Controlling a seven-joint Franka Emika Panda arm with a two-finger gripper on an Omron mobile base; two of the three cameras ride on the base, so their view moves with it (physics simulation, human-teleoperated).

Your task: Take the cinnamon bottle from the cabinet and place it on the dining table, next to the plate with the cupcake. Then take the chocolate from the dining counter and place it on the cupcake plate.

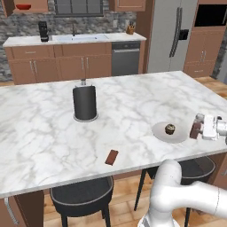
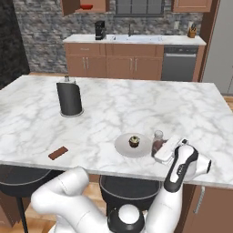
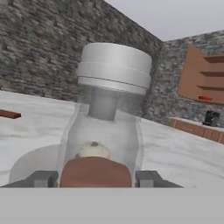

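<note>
Hand view: tool [image 3: 95,179] part-open, fingertips flanking cinnamon bottle [image 3: 105,127]; contact unclear.

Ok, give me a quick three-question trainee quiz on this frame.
1. True or false: the cinnamon bottle stands upright on the dining table.
2. What lies on the plate?
3. Where is the chocolate: A on the plate, B on the table near its front edge, C in the jaws?

Key: 1 true. 2 a cupcake. 3 B.
</note>
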